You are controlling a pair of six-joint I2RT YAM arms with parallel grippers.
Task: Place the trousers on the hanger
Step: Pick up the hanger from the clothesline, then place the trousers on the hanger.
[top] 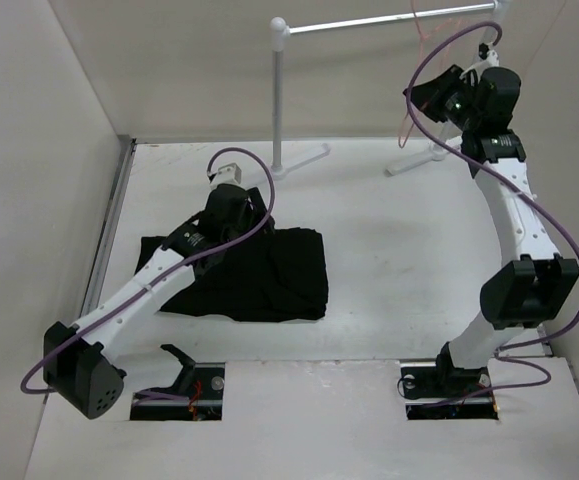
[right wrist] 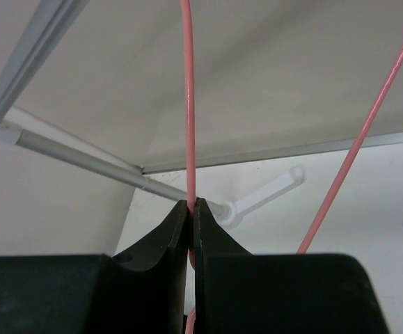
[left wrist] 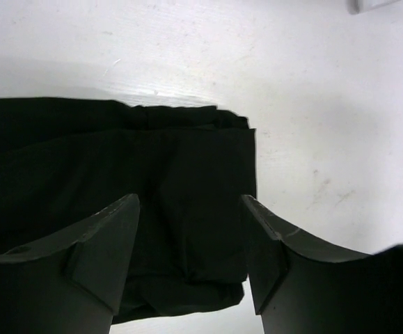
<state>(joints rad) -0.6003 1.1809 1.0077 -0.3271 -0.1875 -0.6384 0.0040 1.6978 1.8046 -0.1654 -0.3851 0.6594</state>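
Note:
The black trousers (top: 269,270) lie folded on the table, left of centre. My left gripper (top: 249,215) hangs over their back edge, and its fingers are mostly hidden under the wrist. In the left wrist view the left gripper (left wrist: 191,202) is open, with the trousers (left wrist: 180,174) spread below the gap and nothing pinched. The thin pink hanger (top: 406,125) hangs at the back right. My right gripper (top: 424,98) is raised beside it. In the right wrist view the right gripper (right wrist: 191,203) is shut on one wire of the hanger (right wrist: 189,104). A second wire runs slanting to the right.
A white and grey tube rack stands at the back, with its rail (top: 389,22) high up, a post (top: 279,90) and feet (top: 304,158) on the table. The rail (right wrist: 83,156) passes just behind my right fingers. Walls close in the left, back and right sides.

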